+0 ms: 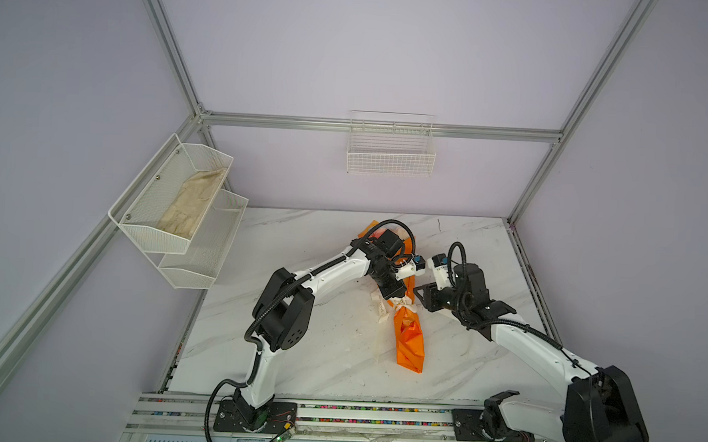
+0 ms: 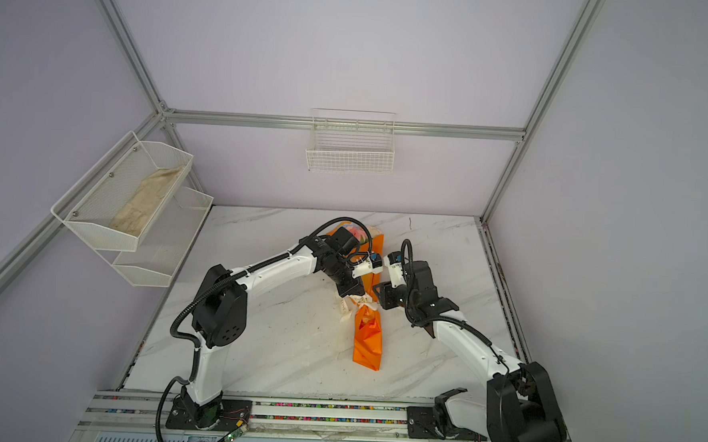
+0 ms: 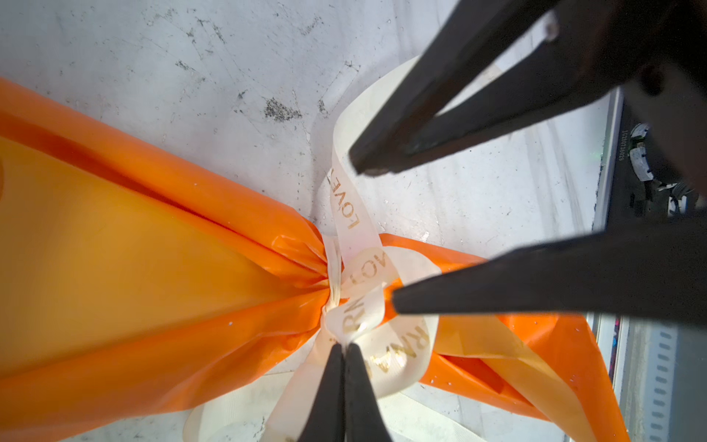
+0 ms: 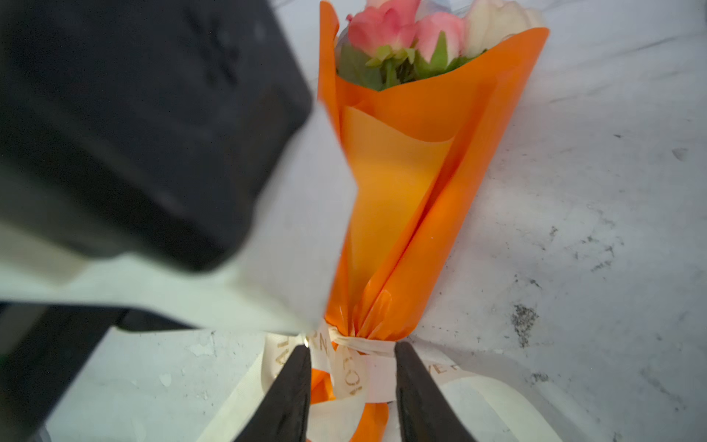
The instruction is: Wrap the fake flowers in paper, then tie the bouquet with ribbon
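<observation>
So the bouquet (image 1: 410, 341) is lying flat on the table (image 1: 295, 352), straight out in front of the wire basket (image 1: 390, 157). The flower end points toward the basket and the stem end points away from it. The wrapping paper (image 4: 421, 172) is glossy orange, folded into a cone, cinched tight at the neck and flaring out again past it. Poking out of the wide end are the roses (image 4: 386, 28), a couple of pink ones and at least one white, with green leaves under them. A cream ribbon (image 3: 352, 214) with gold lettering (you can read LOVE) goes around the neck and is knotted there. Its loose tails trail on the table on the side away from the basket.

The left claw (image 3: 343, 346) is pinched tight right at the knot, tips together on a loop of ribbon. The right claw (image 4: 354, 377) has its fingers spread, one on each side of the knot, not squeezing anything as far as I can see.

The table is white marble-look, pretty scuffed, with dark specks. The walls (image 1: 353, 43) are pale lilac inside an aluminium frame (image 1: 382, 127), and the basket hangs on the back one. Left of the basket, on the side wall, there's a white two-tier mesh rack (image 1: 169, 220) with a beige cloth (image 1: 195, 201) in its upper tier.
</observation>
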### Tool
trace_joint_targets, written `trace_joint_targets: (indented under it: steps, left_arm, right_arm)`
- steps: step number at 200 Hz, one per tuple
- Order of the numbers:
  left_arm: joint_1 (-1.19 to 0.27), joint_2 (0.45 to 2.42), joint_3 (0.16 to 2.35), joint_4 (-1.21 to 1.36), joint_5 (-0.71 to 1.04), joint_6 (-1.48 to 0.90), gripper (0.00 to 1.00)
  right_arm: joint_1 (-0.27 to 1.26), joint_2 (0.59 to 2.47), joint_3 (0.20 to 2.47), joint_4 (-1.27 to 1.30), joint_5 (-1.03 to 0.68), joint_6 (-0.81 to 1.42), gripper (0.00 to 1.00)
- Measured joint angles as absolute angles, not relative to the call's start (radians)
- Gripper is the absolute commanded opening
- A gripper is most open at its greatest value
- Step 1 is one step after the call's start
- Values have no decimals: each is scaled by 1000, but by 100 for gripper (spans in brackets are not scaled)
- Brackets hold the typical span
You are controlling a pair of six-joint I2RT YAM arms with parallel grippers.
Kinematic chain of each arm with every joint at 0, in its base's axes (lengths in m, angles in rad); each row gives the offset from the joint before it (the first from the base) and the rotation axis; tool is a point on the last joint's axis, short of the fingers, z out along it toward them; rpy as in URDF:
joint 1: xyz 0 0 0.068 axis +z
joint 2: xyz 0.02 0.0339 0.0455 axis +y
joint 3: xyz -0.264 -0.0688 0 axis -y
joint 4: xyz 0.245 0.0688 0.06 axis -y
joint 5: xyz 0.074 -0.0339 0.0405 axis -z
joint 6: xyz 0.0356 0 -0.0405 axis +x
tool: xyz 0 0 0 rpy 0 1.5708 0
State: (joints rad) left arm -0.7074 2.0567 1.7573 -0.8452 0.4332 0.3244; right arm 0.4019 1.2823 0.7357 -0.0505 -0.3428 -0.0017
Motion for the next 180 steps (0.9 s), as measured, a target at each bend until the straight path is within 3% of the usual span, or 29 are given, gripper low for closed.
trace_joint_targets:
  steps: [41,72,137,180]
  left_arm:
    - [-687,2047,1723,-831,440,311,0]
    - [-688,2041,1686,-785,455,293,0]
    - [-682,1989,1620,-702,514,252,0]
    - [-680,1978,1596,-667,531,242,0]
  right_arm:
    - [403,1275,717,-38,-353,-187,38]
    - [418,1177,645,80,-403,-187,36]
    - [418,1099,483,337,-424,-56,35]
    - [413,1213,407,599,-449,157,29]
